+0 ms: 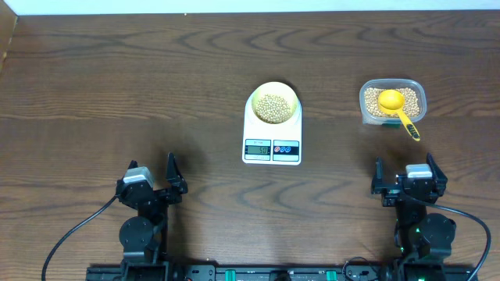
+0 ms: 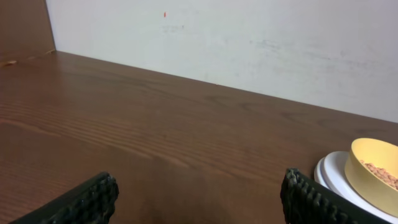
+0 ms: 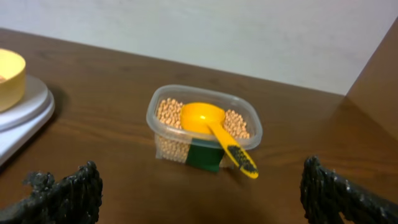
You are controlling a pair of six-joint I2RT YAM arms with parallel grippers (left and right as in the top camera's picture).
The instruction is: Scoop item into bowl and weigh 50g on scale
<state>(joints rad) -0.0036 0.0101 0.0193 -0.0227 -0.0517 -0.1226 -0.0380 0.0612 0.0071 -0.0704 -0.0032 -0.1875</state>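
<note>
Both hands parked wide open and empty at the bottom edge, beans in the bowl at centre frame.

Overhead: left hand (image 1: 150, 168) lower left, right hand (image 1: 405, 168) lower right, both spread, nothing between the fingers. The bowl (image 1: 255, 95) sits on the upper end of the scale (image 1: 272, 134), inside the platform edges, with beans (image 1: 273, 108) covering its bottom (display digits too small to read). Clear tub (image 1: 418, 87) upper right, well apart from the scale, holds more beans. The yellow scoop (image 1: 394, 104) lies in it, handle overhanging the tub's lower-right rim. Bare tabletop (image 1: 117, 78) fills the whole left half, the strip between scale and tub, and the band between both hands and the items. Left wrist view: the tabletop runs to a white wall (image 2: 249, 43).
</note>
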